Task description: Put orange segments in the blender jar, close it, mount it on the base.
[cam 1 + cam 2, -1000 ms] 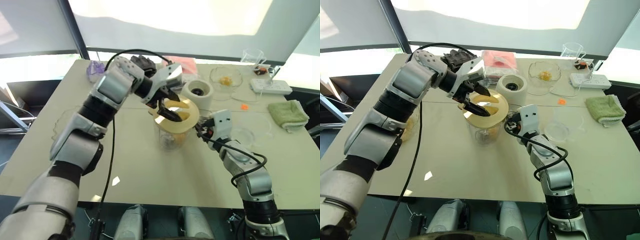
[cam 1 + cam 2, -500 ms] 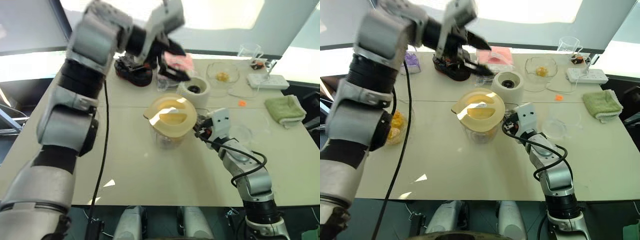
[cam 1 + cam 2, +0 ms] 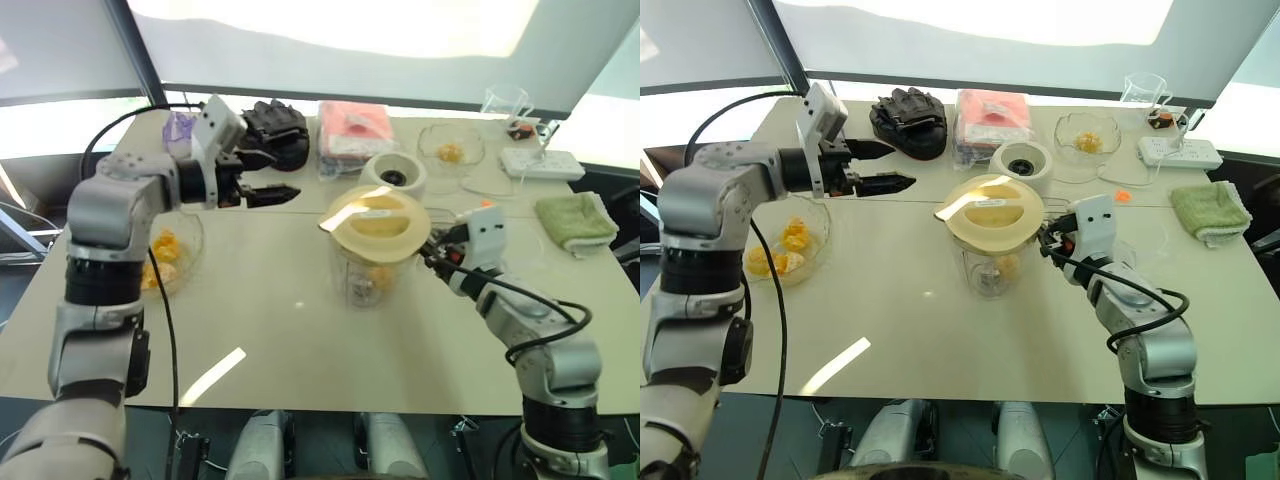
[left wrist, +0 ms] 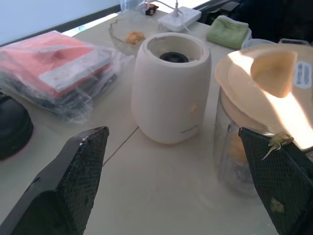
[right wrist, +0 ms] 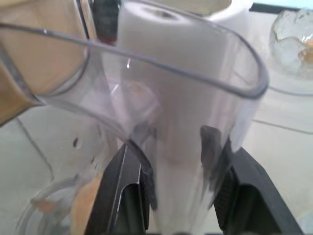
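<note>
The blender jar [image 3: 368,270] is held just above mid-table with a flat cream lid [image 3: 378,222] on its rim and orange segments [image 3: 378,278] inside. My right gripper [image 3: 435,255] is shut on the jar's clear side handle [image 5: 166,73], one finger on each side of it. More orange segments [image 3: 780,250] lie in a glass bowl [image 3: 815,215] at the left. The white base [image 3: 393,175] sits just behind the jar, its dark socket facing up. My left gripper [image 3: 898,165] hovers open and holds nothing, left of the base and pointing toward it.
At the back lie a black glove [image 3: 272,120], a wrapped pink package [image 3: 352,128], a glass bowl with a yellow bit [image 3: 450,152], a measuring cup [image 3: 505,105] and a power strip [image 3: 540,165]. A green cloth [image 3: 575,220] sits at the right.
My left gripper left the lid, swung up and away, and now hangs open to the jar's left. The right gripper has shifted the jar to the right and slightly up.
</note>
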You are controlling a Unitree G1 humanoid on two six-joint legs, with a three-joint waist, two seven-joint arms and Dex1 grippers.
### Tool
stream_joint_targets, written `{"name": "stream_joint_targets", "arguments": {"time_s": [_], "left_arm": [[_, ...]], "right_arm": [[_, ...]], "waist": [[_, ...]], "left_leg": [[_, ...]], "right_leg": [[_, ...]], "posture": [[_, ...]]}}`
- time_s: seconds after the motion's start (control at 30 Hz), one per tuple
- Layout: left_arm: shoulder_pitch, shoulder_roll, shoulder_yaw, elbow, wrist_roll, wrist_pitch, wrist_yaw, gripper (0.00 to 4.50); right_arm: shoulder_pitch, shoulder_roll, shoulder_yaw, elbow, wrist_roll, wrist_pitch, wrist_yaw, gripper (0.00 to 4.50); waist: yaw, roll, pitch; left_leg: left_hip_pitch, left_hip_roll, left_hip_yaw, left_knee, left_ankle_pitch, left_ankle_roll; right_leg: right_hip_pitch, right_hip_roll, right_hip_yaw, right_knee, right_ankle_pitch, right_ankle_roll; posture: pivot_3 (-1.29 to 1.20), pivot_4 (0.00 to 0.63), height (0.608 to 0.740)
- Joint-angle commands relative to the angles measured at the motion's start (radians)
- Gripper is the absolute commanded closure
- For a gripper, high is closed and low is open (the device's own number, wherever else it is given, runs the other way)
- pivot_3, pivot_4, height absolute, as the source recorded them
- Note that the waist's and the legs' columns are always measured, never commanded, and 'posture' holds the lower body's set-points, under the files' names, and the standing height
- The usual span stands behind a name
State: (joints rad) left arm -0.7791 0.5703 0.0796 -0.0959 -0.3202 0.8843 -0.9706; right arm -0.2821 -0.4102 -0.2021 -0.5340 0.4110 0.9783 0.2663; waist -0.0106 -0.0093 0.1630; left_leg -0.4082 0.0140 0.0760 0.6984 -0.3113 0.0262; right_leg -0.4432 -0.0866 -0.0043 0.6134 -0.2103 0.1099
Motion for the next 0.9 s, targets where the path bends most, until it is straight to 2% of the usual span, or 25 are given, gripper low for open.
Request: {"name": "stream_joint_targets", "arguments": {"time_s": [0.03, 0.2, 0.37, 0.53, 0.67, 0.9], "left_arm": [[0.125, -0.039, 0.078, -0.112, -0.060, 0.000, 0.088, 0.04], [0.241, -0.076, 0.083, -0.162, -0.108, -0.057, 0.131, 0.04], [0.273, -0.113, 0.064, -0.211, -0.158, -0.055, 0.180, 0.04], [0.287, -0.127, 0.041, -0.256, -0.196, -0.057, 0.204, 0.04], [0.317, -0.128, 0.049, -0.336, -0.238, -0.050, 0.239, 0.04], [0.353, -0.111, 0.064, -0.401, -0.284, -0.036, 0.315, 0.04]], "right_arm": [[-0.152, -0.097, -0.167, -0.155, 0.138, 0.147, 0.021, 3.37], [-0.397, -0.270, -0.265, -0.087, 0.245, 0.320, 0.058, 3.37], [-0.644, -0.383, -0.245, 0.119, 0.239, 0.361, 0.063, 3.37], [-0.804, -0.382, -0.157, 0.371, 0.163, 0.208, 0.074, 3.37], [-0.895, -0.328, -0.077, 0.633, 0.043, 0.022, 0.032, 3.37], [-0.959, -0.256, -0.025, 0.952, -0.048, -0.200, 0.073, 3.37]], "waist": [[-0.002, 0.003, 0.002], [0.001, 0.001, 0.003], [-0.002, 0.001, 0.003], [-0.006, 0.001, 0.003], [-0.008, 0.002, 0.003], [-0.003, 0.002, 0.003]], "left_leg": [[0.000, -0.001, 0.001, 0.000, 0.000, 0.000], [0.001, 0.000, -0.002, 0.000, 0.001, -0.002], [0.001, 0.000, -0.001, 0.000, 0.001, -0.002], [0.001, 0.000, 0.001, -0.001, 0.001, -0.002], [0.001, 0.000, 0.001, -0.001, 0.001, -0.002], [0.000, 0.000, 0.001, -0.002, 0.002, -0.003]], "right_leg": [[0.000, -0.001, 0.000, 0.001, 0.000, 0.000], [0.000, 0.001, -0.002, 0.002, 0.000, -0.001], [0.001, 0.000, -0.002, 0.001, -0.001, -0.006], [0.000, 0.000, -0.001, 0.000, 0.000, -0.006], [0.000, 0.000, -0.001, 0.000, 0.001, -0.003], [0.000, 0.001, -0.001, 0.000, 0.001, -0.002]], "posture": [[0.00, 0.150, 0.740], [0.00, 0.150, 0.740], [0.00, 0.150, 0.740], [0.00, 0.150, 0.740], [0.00, 0.150, 0.740], [0.00, 0.150, 0.740]]}}
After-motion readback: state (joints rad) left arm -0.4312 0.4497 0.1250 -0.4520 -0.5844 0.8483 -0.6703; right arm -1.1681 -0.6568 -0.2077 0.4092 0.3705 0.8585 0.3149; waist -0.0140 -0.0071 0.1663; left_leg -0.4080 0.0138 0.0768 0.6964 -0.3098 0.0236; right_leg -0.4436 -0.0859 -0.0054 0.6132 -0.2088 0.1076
